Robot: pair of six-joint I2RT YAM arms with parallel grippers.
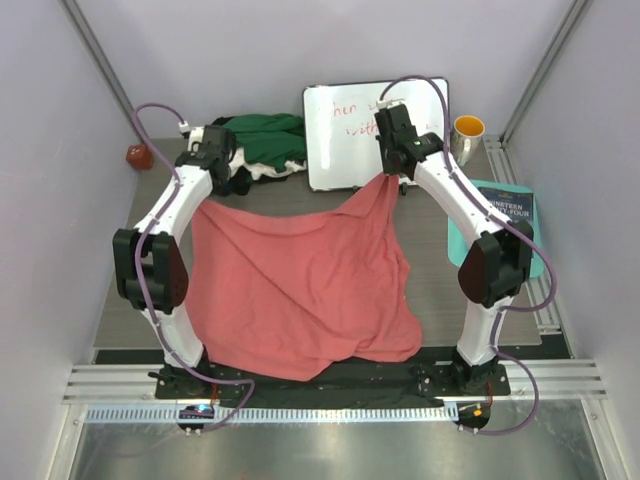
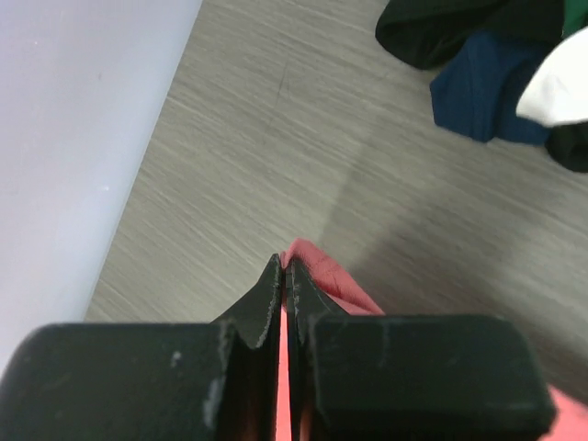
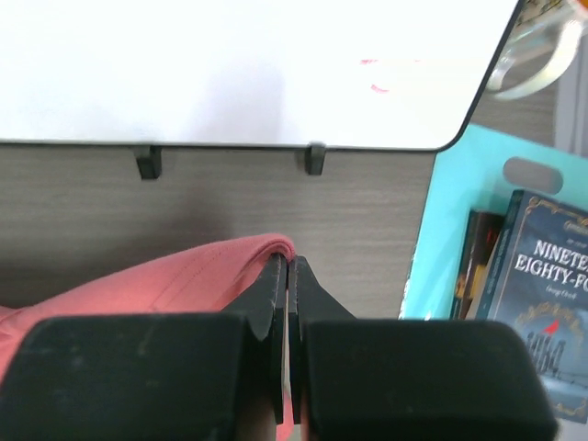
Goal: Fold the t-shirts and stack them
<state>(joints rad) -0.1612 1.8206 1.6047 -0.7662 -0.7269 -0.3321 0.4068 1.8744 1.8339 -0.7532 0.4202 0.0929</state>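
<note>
You had left hand (image 2: 283, 268) and right hand (image 3: 288, 268) pinching far corners of pink t-shirt (image 1: 300, 280), likely to spread it flat.

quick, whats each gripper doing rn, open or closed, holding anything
left gripper: closed, pinching a corner of the salmon-pink t-shirt
right gripper: closed, pinching another corner of the salmon-pink t-shirt

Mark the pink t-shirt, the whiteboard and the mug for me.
pink t-shirt (image 1: 300, 290), top view, middle of the cloth.
whiteboard (image 1: 345, 160), top view, bare lower part.
mug (image 1: 468, 128), top view, yellow inside.
</note>
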